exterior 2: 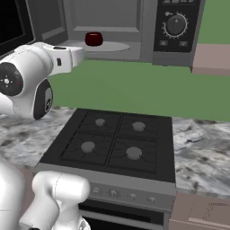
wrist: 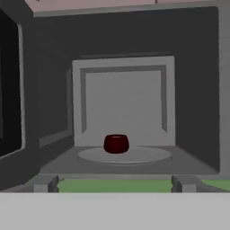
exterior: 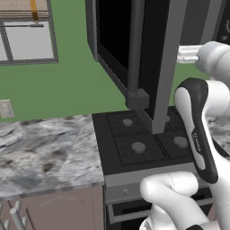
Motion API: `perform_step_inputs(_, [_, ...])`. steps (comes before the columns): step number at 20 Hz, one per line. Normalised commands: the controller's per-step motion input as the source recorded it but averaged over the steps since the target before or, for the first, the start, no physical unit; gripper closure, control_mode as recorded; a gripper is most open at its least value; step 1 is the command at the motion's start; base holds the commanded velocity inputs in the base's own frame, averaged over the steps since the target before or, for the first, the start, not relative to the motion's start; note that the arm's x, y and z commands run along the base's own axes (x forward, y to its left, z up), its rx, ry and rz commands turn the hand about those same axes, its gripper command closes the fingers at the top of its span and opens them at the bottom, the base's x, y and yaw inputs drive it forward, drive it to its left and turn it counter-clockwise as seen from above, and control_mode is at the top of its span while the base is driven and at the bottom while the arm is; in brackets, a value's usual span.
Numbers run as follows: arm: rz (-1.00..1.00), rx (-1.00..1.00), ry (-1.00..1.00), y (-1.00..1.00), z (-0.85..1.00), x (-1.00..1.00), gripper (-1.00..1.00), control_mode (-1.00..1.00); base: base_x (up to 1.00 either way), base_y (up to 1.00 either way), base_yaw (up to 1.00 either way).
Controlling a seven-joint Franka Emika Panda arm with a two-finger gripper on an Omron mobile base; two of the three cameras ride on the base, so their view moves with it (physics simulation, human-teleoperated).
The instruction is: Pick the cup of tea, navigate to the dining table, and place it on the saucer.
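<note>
One cup of tea (wrist: 116, 143) sits on the microwave turntable (wrist: 124, 155), door swung aside; my end effector (wrist: 114, 184) faces it open-jawed, ready to reach in.

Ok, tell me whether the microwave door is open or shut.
Open. The door is swung out to the side, and the cup of tea sits exposed on the turntable plate inside the microwave.

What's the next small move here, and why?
Probably ease the hand straight forward into the open microwave. The cup of tea sits on the turntable inside, centred ahead of the hand, and the gripper is open but short of the opening, with nothing between its fingertips. Closing now would grab nothing.
</note>
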Motion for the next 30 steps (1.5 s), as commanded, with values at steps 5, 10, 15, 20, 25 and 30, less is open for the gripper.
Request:
perform_step_inputs(5, [0.00,-0.01,-0.09,0.12,0.23,0.06,-1.00,-1.00,0.00,0.00,0.00])
perform_step_inputs(10, [0.00,0.00,0.02,0.00,0.00,0.10,-1.00,-1.00,0.00,0.00,0.00])
perform_step_inputs(15, [0.00,0.04,0.12,-0.12,0.00,0.42,-1.00,-1.00,0.00,0.00,0.00])
perform_step_inputs(20, [0.00,0.00,0.03,-0.08,-0.04,0.54,-1.00,-1.00,0.00,0.00,0.00])
perform_step_inputs(25, [0.02,0.00,-0.02,-0.06,0.00,0.22,-1.00,-1.00,0.00,0.00,0.00])
perform_step_inputs(30, [0.11,0.00,-0.01,0.00,0.00,0.32,-1.00,-1.00,0.00,0.00,0.00])
